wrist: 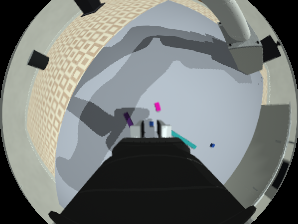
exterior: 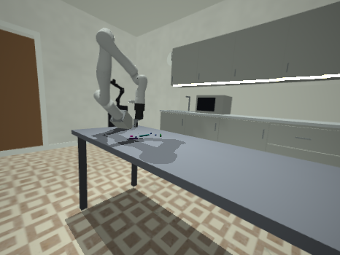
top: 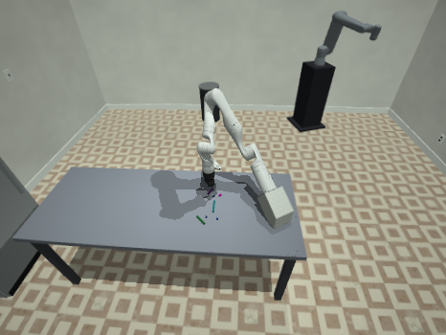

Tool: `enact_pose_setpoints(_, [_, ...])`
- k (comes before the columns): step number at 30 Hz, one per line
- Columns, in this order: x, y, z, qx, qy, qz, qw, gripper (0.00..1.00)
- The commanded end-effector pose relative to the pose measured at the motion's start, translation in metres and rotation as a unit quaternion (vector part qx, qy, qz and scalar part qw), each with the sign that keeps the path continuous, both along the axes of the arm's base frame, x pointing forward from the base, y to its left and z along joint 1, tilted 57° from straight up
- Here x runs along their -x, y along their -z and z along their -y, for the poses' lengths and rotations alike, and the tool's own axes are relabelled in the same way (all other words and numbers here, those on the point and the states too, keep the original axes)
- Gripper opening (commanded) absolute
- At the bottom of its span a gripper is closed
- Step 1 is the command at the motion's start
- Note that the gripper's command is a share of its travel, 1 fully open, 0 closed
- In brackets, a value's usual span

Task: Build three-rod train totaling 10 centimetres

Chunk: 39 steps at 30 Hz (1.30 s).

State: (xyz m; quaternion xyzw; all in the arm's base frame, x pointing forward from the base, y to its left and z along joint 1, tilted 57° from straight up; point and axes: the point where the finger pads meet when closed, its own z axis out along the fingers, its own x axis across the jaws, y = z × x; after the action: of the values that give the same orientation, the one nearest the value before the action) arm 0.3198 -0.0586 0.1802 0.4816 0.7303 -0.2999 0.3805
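My gripper (top: 209, 186) hangs over the middle of the grey table, just above a cluster of small rods, and it is open. A purple rod (top: 210, 192) lies right under it, with a short magenta rod (top: 220, 194) just to its right. A turquoise rod (top: 213, 206) lies nearer the front, and a green rod (top: 200, 219) lies at the front left with blue pieces (top: 206, 216) beside it. In the wrist view the purple rod (wrist: 128, 119), magenta rod (wrist: 157, 106), turquoise rod (wrist: 185, 140) and a blue piece (wrist: 212, 144) show. Another small blue piece (wrist: 150, 123) shows between my fingertips.
The arm's white base block (top: 278, 207) stands on the table's right end. The arm's shadow falls across the table to the left of the rods. A second arm on a black pedestal (top: 313, 95) stands far back on the floor.
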Motion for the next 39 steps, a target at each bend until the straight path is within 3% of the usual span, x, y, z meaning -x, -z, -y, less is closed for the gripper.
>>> enact_pose_setpoints(1, [-0.0017, -0.0023, -0.0088, -0.006, -0.007, 0.003, 1.0, 0.54])
enact_pose_setpoints(8, [-0.0012, -0.0033, -0.0102, -0.006, -0.007, 0.003, 1.0, 0.54])
enact_pose_setpoints(9, [-0.0012, -0.0033, -0.0102, -0.006, -0.007, 0.003, 1.0, 1.0])
enact_pose_setpoints(39, [-0.0016, -0.0031, -0.0102, -0.003, -0.011, -0.003, 1.0, 1.0])
